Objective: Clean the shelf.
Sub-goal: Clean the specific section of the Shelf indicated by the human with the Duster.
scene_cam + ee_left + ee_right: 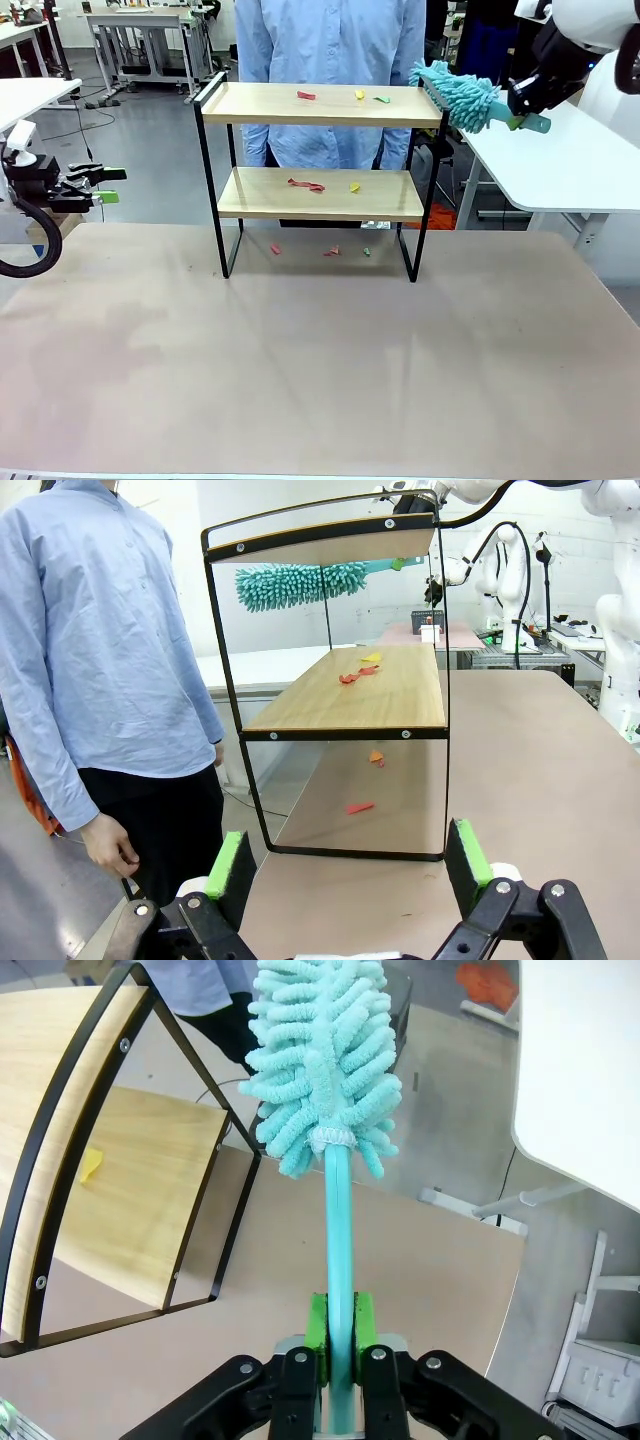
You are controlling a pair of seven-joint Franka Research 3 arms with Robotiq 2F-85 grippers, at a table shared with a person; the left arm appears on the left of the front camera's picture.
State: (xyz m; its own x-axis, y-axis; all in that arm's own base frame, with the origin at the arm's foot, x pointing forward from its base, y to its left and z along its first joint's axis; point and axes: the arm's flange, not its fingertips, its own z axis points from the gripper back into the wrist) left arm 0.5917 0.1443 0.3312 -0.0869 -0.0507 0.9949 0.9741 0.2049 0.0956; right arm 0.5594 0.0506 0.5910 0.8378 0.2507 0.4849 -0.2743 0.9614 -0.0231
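- Your right gripper (338, 1325) is clamped tight on the teal handle of the duster (465, 98); its fluffy head hangs in the air beyond the right end of the shelf, clear of the frame there.
- Your left gripper (350, 865) hangs wide open with nothing in it, low at the table's left edge.
- The shelf (225, 190) stands at the far middle of the table (320, 350), just in front of the person (330, 60).
- Risk: a low or hard sweep likely catches the side handle and shoves or tips the light shelf; nothing braces it.
- Risk: a fast stroke probably flicks scraps (306, 95) off the far edge toward the person, or down onto the lower board (250, 195).
- Count: one shelf, two boards; one duster; eight scraps: three on top, two on the lower board, three on the table beneath.
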